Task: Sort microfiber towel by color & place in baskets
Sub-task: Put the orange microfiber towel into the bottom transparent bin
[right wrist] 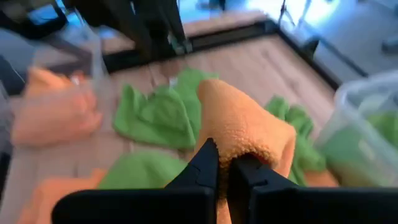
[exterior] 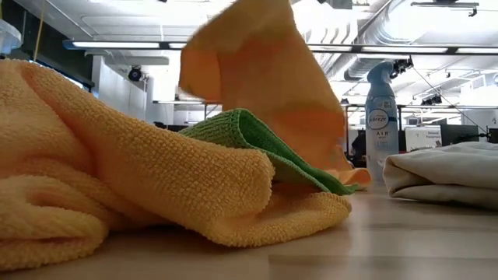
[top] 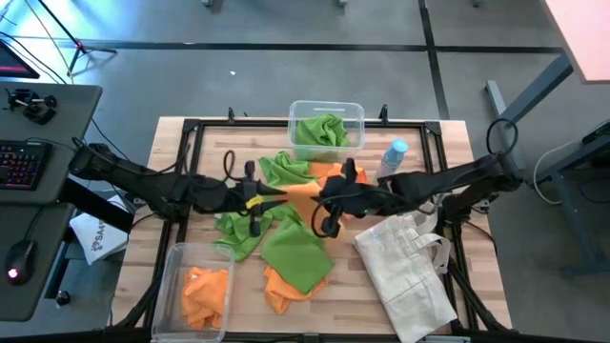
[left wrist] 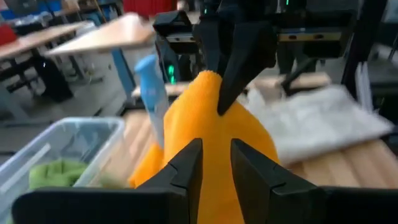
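Observation:
An orange microfiber towel (top: 305, 187) is held up over the table's middle between both grippers; in the low view this lifted towel (exterior: 264, 85) is blurred. My left gripper (top: 278, 197) is at its left end and my right gripper (top: 329, 193) at its right end, only the right one shut on it. Green towels (top: 295, 252) and another orange towel (top: 286, 291) lie loose on the table. The far clear basket (top: 357, 114) holds a green towel (top: 322, 131). The near-left basket (top: 176, 257) holds an orange towel (top: 205, 291). My left gripper has the orange towel's lower bulk (left wrist: 216, 177) between its two fingers, coming level from the table's left; layers cannot be told. The towel is lifted clear there. My right gripper pinches a bunched fold at the towel's top (right wrist: 231, 152) between its two fingertips (right wrist: 205, 163), coming from the table's right; the cloth hangs slack below.
An off-white tote bag (top: 410, 262) lies on the table's near right. A spray bottle with a blue cap (top: 394, 157) stands right of the far basket. Green towels (top: 243, 233) lie under the left arm. A desk with keyboard (top: 24, 162) stands beyond the table's left edge.

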Available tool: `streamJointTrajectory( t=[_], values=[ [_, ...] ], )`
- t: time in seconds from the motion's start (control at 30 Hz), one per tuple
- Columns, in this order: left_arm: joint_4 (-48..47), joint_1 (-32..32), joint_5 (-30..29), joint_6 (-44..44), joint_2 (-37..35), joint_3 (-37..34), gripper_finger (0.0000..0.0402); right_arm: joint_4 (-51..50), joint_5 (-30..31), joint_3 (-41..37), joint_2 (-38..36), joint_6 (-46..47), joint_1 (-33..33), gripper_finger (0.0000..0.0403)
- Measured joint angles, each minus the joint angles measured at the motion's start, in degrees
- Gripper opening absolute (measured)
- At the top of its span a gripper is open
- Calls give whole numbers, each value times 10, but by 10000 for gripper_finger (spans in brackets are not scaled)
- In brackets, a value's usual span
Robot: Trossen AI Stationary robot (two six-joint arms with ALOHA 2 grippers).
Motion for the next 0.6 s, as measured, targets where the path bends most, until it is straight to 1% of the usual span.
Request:
streamJointTrajectory(
  t=[0.1, 0.17, 0.27, 0.33, 0.43, 0.5, 0.6],
  values=[
    [33, 0, 2, 5, 0, 0, 87, -13, 3, 38, 1, -30, 1, 2],
    [41, 0, 15, 11, 0, 0, 101, -13, 3, 50, 1, -36, 1, 2],
    [53, 0, 22, 12, 0, 0, 124, -15, -6, 57, 2, -52, 1, 2],
    [63, 0, 15, 15, 0, 0, 141, -15, -29, 57, 3, -55, 1, 1],
    [76, 0, 7, 25, 0, 0, 159, -13, -37, 57, 10, -64, 2, 1],
    [78, 0, 7, 25, 0, 0, 167, 11, -42, 57, 18, -87, 3, 1],
    [79, 0, 18, 21, 5, 0, 171, 67, -56, 57, 30, -144, 3, 1]
  ],
)
